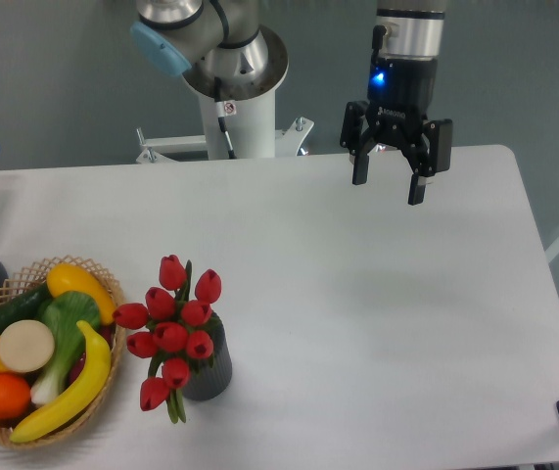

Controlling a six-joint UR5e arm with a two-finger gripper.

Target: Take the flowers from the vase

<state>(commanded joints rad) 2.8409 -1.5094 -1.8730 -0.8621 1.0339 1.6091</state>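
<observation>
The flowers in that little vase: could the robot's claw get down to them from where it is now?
Probably yes. The gripper hangs open above bare table, the flowers stand uncovered, and the basket sits beside them.

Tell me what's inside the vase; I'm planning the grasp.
Red tulip flowers with green stems fill the vase. The stem bottoms and the vase's inside are covered.

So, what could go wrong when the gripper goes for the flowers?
1. The flowers spread wider than the vase, so the open gripper may catch only a few stems or crush buds.
2. The vase looks small and light; pulling the stems could lift or tip it.
3. The basket of toy fruit stands close on the left, so a low approach from that side could bump it.
</observation>
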